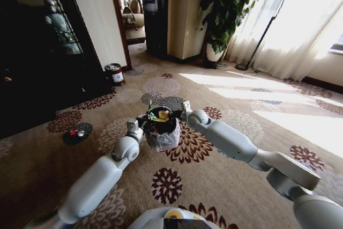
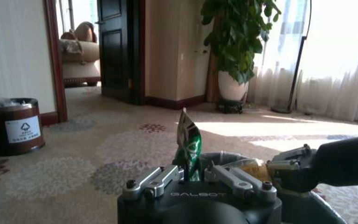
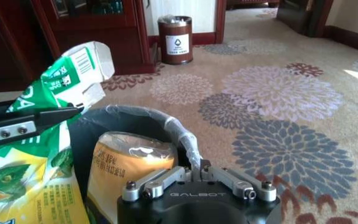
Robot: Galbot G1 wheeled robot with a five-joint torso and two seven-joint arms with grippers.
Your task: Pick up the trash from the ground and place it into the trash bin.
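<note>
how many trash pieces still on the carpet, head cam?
1: a small red piece of trash on a dark carpet flower, left of the left gripper. The right gripper holds the trash bin rim. More may be hidden behind the arms.

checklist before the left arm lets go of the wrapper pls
1. Left pincer shut on wrapper: ok.
2. Wrapper above the mouth of the bin: cannot tell; it stands at the rim on the left arm's side.
3. Right pincer clamped on the bin's rim: ok.
4. Bin upright: ok.
5. Room inside: cannot tell; a yellow pack reaches up near the rim.
6. Floor cleared: not ok; a red piece lies to the bin's left.
</note>
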